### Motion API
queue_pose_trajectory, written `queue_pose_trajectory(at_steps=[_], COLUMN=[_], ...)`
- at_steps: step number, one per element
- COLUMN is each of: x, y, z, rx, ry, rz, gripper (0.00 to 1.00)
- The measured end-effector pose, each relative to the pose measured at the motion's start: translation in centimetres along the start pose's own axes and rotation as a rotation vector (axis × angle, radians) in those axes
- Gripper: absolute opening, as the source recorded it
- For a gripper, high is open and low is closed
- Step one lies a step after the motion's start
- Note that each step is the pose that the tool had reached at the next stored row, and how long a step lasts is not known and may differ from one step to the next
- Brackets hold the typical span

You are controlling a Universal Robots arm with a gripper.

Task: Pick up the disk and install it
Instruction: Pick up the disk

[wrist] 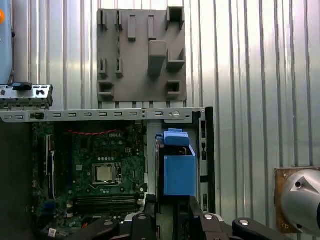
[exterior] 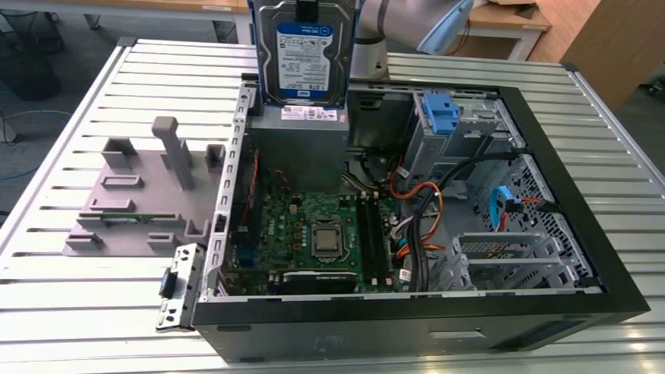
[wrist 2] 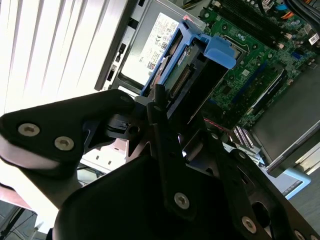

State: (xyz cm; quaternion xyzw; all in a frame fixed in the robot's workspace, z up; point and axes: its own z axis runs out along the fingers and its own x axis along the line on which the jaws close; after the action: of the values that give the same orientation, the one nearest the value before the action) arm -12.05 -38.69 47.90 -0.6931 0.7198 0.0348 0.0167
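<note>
The disk (exterior: pixel 301 54), a silver hard drive with a white-and-blue label and blue side rails, hangs upright above the back of the open computer case (exterior: pixel 582 195). My gripper (exterior: pixel 307 9) is shut on its top edge. In the second wrist view the black fingers (wrist 2: pixel 162 120) clamp the disk (wrist 2: pixel 187 75), whose blue rail points down toward the case. The first wrist view shows the disk (wrist: pixel 179 172) edge-on over the case's corner, with my gripper (wrist: pixel 169 207) around it.
A grey power supply box (exterior: pixel 301 128) with a white sticker sits directly under the disk. The drive bay with a blue latch (exterior: pixel 441 117) is on the exterior view's right of it. The motherboard (exterior: pixel 311 234) and cables lie inside. A grey fixture block (exterior: pixel 146 195) lies outside the case.
</note>
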Motion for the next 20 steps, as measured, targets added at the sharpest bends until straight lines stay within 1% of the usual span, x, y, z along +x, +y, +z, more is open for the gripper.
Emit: queue_pose_trajectory(at_steps=[4,5,12,20], x=[0.00,-0.02,-0.05,-0.10], y=[-0.02,-0.26,-1.18,-2.49], z=[0.00,-0.01,-0.03,-0.06], rx=[0.0000,0.0000,0.0000,0.0001], ry=[0.0000,0.0001,0.0000,0.0000], rz=[0.000,0.000,0.000,0.000], gripper=[0.35,0.35,0.35,0.35])
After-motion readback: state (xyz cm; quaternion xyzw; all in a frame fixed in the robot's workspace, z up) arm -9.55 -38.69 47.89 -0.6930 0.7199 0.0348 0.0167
